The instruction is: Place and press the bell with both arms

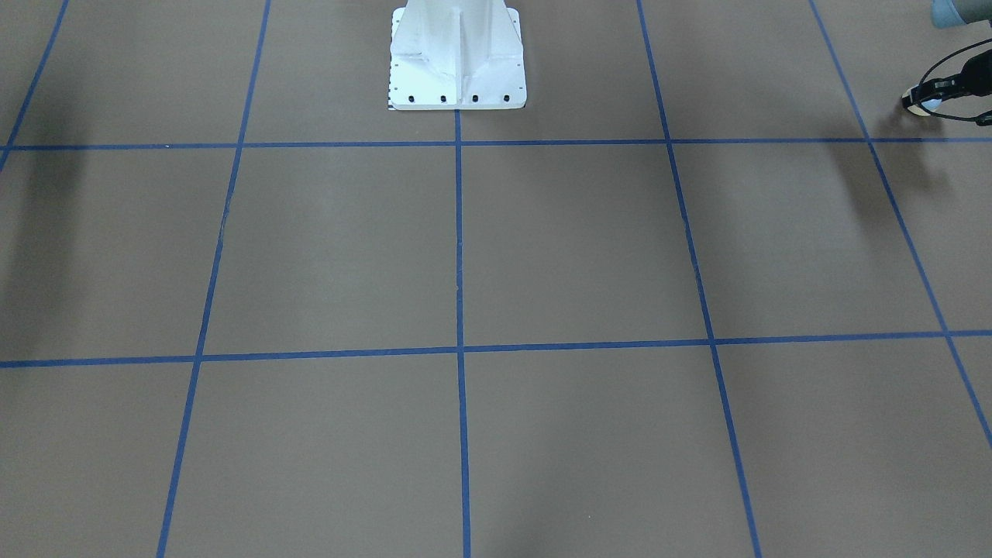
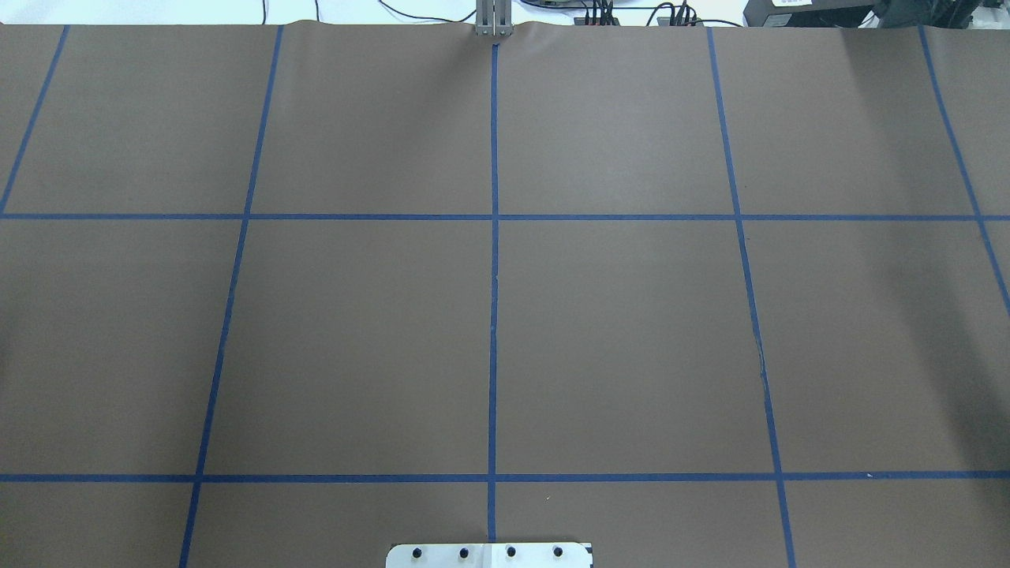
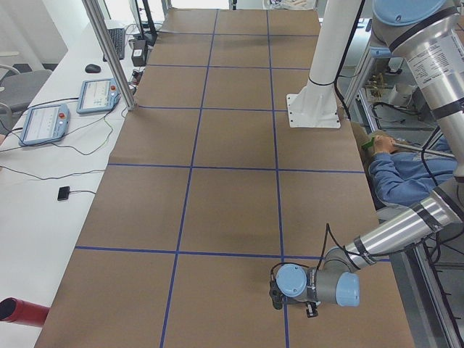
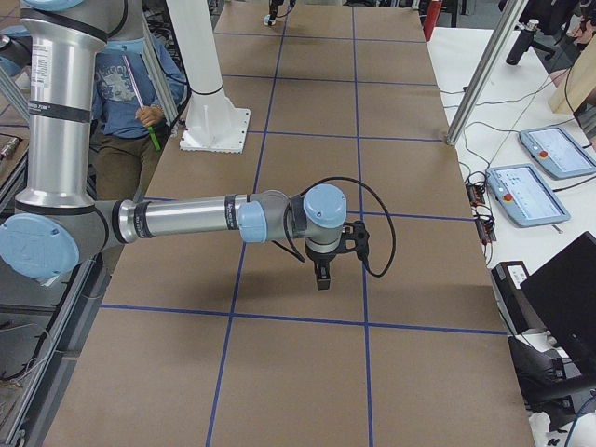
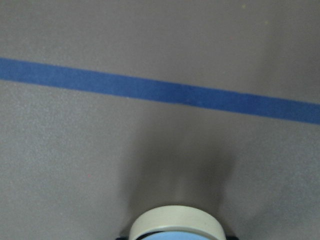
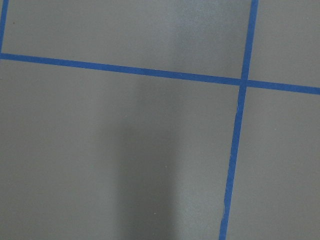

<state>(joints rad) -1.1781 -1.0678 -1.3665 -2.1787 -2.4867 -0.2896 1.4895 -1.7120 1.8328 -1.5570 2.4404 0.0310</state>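
1. The bell [image 5: 177,224] is at 6 o'clock in the left wrist view. Its cream base rim shows w/ the blue dome behind it, so the base points away from the camera, toward the table [image 5: 75,165]. In the front view the bell [image 1: 917,105] is at 2 o'clock, by the frame edge, well apart from the middle squares.
2. Handling (my judgement): small, light, rigid. The dome is smooth & rounded, so prob. slippery, and a pinch high on the curve could squirt it out. Best hold is low across the dome, just above the base rim, w/ the top button left free. The button likely needs only a light tap; a hard or off-centre push could tip or skid it.
3. The left gripper [image 1: 934,91] looks closed around the bell, w/ dark bits at 4 & 8 o'clock of the rim. The fingers are mostly cut off, so not certain. Can't tell if the base touches the table.
4. The tape line [image 5: 160,91] is at 12 o'clock of the bell, apart from it.
5. The right gripper [image 4: 321,277] points down over the table, well apart from the bell. Its fingers stand wide open.
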